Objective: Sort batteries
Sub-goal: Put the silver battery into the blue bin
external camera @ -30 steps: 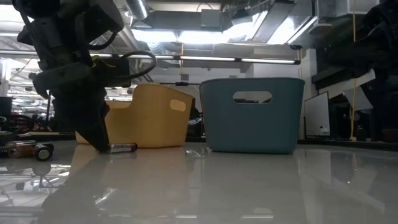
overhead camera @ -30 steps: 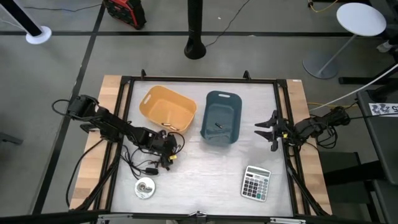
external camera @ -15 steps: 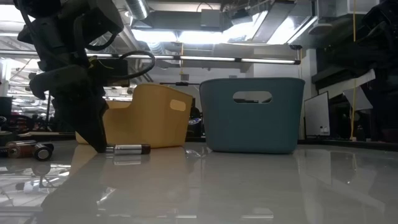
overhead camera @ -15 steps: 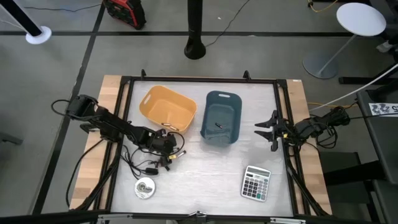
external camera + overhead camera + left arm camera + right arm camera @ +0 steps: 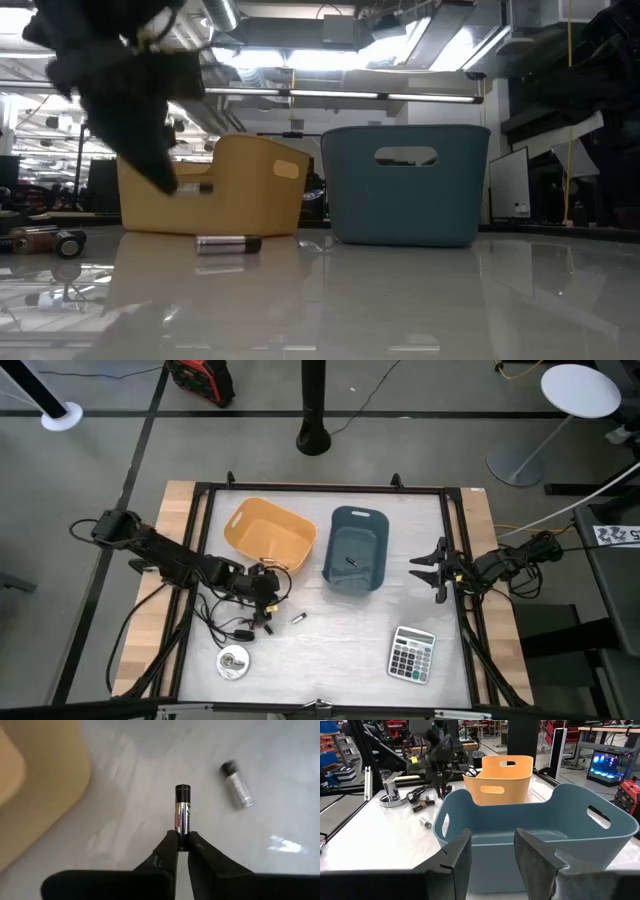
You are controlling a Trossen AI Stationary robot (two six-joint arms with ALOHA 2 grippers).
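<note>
My left gripper [image 5: 266,594] hangs above the table in front of the yellow bin [image 5: 270,535], shut on a silvery battery with a dark tip [image 5: 182,812]. Another silvery battery [image 5: 297,618] lies on its side on the table, to the right of that gripper. A dark battery [image 5: 350,562] lies on the floor of the blue bin [image 5: 357,550]. More batteries [image 5: 42,240] lie at the left, by the black cable [image 5: 222,622]. My right gripper [image 5: 433,570] waits open at the table's right edge, facing the blue bin. My left gripper pinches the battery's near end [image 5: 182,839] between its two fingertips. The battery sticks out forward past the fingers, in line with them. In the low view it lies about level [image 5: 196,187], lifted clear of the table in front of the yellow bin.
A calculator [image 5: 411,654] lies at the near right and a round silver disc [image 5: 232,661] at the near left. The two bins stand side by side at the far middle. Bare table spreads between the bins and the calculator.
My left gripper has shut on a battery and risen with it, lifting it clear of the table. The other silvery battery has rolled a short way along the table toward the right edge.
</note>
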